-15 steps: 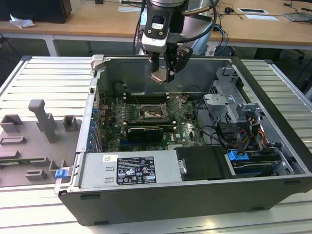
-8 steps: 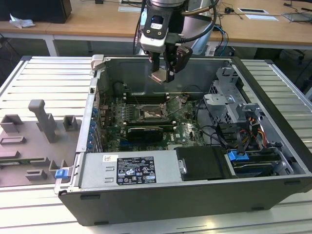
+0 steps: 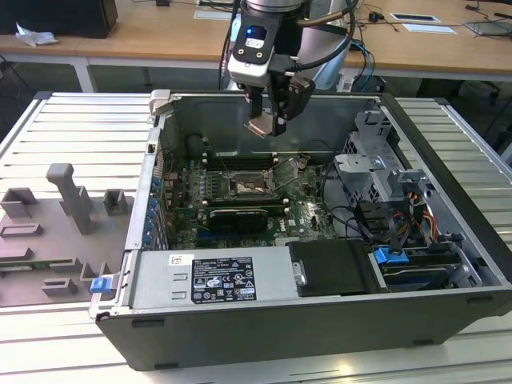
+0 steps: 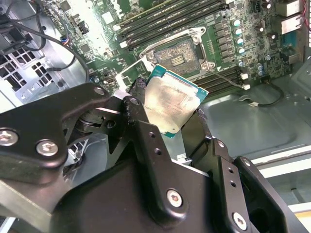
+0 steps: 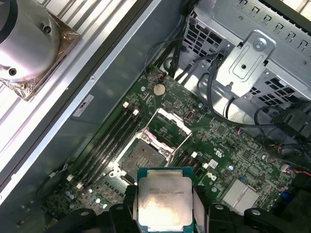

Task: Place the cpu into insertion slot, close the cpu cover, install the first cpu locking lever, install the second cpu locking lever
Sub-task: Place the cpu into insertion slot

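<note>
Up over the motherboard (image 5: pixel 233 155), the gripper (image 5: pixel 165 209) pinches the cpu (image 5: pixel 165 198): silvery top, green rim, sides hidden by black fingers (image 4: pixel 140 109).

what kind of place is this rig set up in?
Probably a robotics lab or assembly test bench: an open computer case lies on a slotted aluminium table, grey fixtures sit beside it on the exterior view's left, wooden desks stand behind. The gripper holds the cpu above the motherboard.

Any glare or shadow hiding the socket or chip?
Second wrist view: glare whitens the board near the insertion slot, and the cpu in the pincer shines; first wrist view: both evenly lit; exterior view: the insertion slot sits in shade.
</note>
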Robot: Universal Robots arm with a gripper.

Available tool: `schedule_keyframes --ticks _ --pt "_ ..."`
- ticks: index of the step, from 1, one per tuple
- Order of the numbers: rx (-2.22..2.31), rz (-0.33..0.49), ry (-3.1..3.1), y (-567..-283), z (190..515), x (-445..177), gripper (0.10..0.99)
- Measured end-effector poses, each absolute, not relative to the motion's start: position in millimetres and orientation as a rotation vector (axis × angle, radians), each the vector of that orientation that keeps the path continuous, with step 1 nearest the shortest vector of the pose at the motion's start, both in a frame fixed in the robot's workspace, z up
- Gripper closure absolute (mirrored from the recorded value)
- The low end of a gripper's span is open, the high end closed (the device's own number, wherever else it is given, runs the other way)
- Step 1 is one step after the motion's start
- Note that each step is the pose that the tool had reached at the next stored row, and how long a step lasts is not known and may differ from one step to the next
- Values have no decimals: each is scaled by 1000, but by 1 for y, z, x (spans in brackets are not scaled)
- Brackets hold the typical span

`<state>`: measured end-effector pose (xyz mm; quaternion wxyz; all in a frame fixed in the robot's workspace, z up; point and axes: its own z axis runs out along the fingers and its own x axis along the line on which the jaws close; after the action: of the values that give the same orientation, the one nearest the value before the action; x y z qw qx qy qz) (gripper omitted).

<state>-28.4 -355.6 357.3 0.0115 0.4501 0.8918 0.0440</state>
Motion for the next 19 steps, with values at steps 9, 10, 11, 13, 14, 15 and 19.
schedule_keyframes --ticks 9,10,11,13,14,15,19 --pt "1447 137 2757 -356 356 -28 545" --pt "1458 136 2751 -356 356 -28 545" --pt "1470 136 2744 -356 356 -28 545" --pt "1507 135 2723 -356 355 -28 545" --pt "1526 135 2712 -356 355 -28 545" --pt "1561 135 2690 -356 355 -28 545" --pt "1618 133 2654 -356 354 -28 545"
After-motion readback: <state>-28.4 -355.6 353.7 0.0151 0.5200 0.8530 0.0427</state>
